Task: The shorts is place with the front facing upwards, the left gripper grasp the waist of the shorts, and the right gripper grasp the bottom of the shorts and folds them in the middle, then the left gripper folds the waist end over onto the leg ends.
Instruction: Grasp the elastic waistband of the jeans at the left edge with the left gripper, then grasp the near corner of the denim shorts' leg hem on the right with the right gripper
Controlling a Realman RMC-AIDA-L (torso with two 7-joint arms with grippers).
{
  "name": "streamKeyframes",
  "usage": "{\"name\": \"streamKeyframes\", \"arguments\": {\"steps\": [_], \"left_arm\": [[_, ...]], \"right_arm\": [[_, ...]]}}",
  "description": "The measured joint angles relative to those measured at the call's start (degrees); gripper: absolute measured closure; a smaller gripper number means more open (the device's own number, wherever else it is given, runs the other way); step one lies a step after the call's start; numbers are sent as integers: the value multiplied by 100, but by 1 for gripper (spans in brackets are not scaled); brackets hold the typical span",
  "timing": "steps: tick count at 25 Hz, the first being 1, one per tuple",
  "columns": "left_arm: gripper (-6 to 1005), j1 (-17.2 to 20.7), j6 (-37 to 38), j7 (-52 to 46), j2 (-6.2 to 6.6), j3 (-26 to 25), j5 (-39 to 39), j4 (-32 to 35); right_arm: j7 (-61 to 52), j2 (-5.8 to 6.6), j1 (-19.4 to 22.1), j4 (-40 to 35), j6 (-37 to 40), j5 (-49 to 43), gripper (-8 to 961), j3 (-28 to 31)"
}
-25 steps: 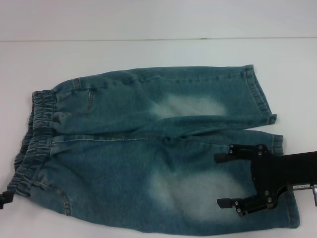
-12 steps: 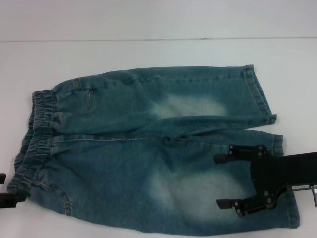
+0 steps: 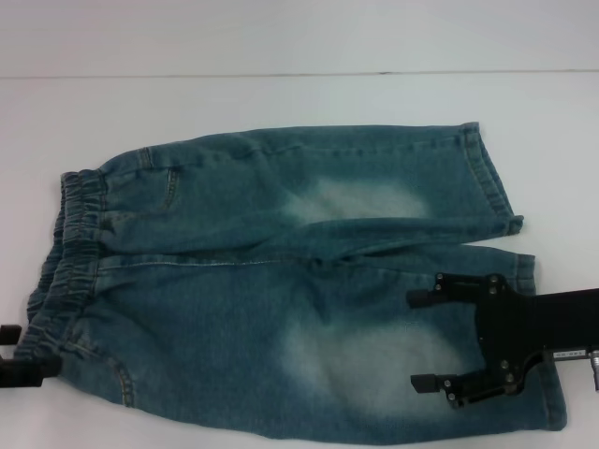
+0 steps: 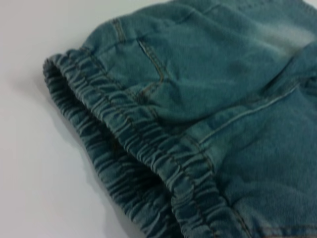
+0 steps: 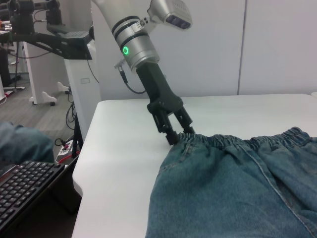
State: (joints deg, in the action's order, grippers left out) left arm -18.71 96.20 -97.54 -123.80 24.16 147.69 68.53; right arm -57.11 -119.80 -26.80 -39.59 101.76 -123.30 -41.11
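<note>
The blue-green denim shorts [image 3: 281, 281] lie flat on the white table [image 3: 281, 103], pale faded patches facing up. The ruffled waist [image 3: 70, 243] is at the left and the leg ends [image 3: 489, 178] at the right. My left gripper [image 3: 11, 354] is open at the near corner of the waist. In the right wrist view, the left gripper [image 5: 179, 135] points down with its tips touching the waist [image 5: 247, 141]. The left wrist view shows the waist band [image 4: 148, 163] and the upper part of the shorts, close up. My right gripper [image 3: 416, 341] is open over the near leg, just inside its hem, with nothing held.
The table's near edge [image 5: 79, 168] drops off close to the waist. Beyond it are a keyboard [image 5: 25, 188] and white equipment stands [image 5: 79, 74]. A wall rises behind the table's far edge [image 3: 299, 74].
The left gripper has come further into the head view at the near corner of the waist, with both fingers now showing. The right gripper has barely moved.
</note>
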Motion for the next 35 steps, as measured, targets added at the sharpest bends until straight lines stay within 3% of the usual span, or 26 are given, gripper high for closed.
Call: {"name": "streamKeyframes", "arguments": {"steps": [8,14,19,22,27,32,35], "left_arm": [[161,-53,-67,-237,-7,328,178,-14],[358,-116,-50,-263,-3,354,190,41],[598,-180,-32,-393,2,358,182,9],[801,-202,-23,-489,-1,345,150,7],[941,-212,-38,-575,-18,333,102,-8],[940,-192,-206,-561,-28,319,52,-50],[940,-181,-325,-531,-27,315,35,-115]], "right_arm": [[-17,-10,25,8,-123,23,9,40],[-48,-26,19,26,-248,33,9,50],[-54,-27,27,29,-251,44,8,51],[-58,-27,32,57,-254,44,8,99],[-507,-20,34,41,-244,71,8,371],[-1699,42,150,-552,-140,87,8,584],[-2591,49,339,-1343,85,23,9,534]]}}
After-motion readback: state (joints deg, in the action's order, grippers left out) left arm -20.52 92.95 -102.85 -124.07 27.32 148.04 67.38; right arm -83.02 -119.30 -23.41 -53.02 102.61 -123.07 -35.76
